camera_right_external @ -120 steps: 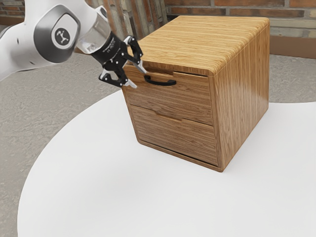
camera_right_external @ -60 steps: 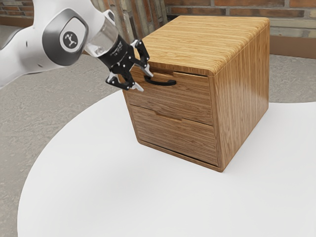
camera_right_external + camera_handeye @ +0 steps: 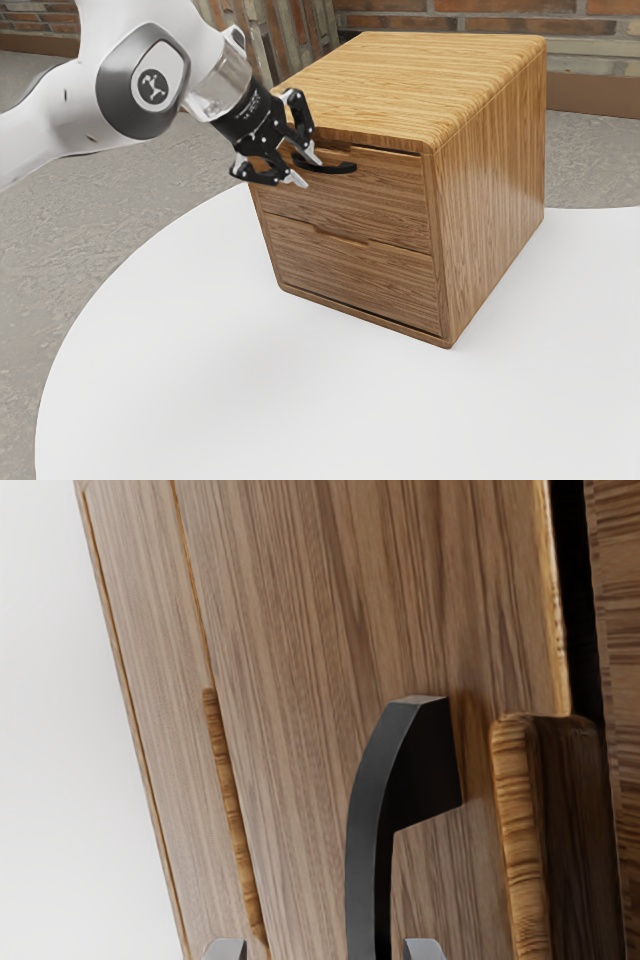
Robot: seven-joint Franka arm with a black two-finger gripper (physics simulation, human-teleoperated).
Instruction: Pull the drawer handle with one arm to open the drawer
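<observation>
"Where is the handle?"

"The black drawer handle point(image 3: 335, 167) is on the top drawer point(image 3: 380, 200) of the wooden cabinet point(image 3: 440, 90). It sits near that front's upper edge, toward its edge on the exterior view's left. The cabinet stands on the round white table point(image 3: 250, 380), toward its far edge."

"And your hand?"

"My gripper point(image 3: 310, 171) is at the handle's end on the exterior view's left. It is spread, with one finger above the bar and one below. In the wrist view my fingertips point(image 3: 224, 950) flank the bar with a gap on each side."

"The drawer?"

"Its front looks flush with the lower drawer point(image 3: 350, 270)."
</observation>
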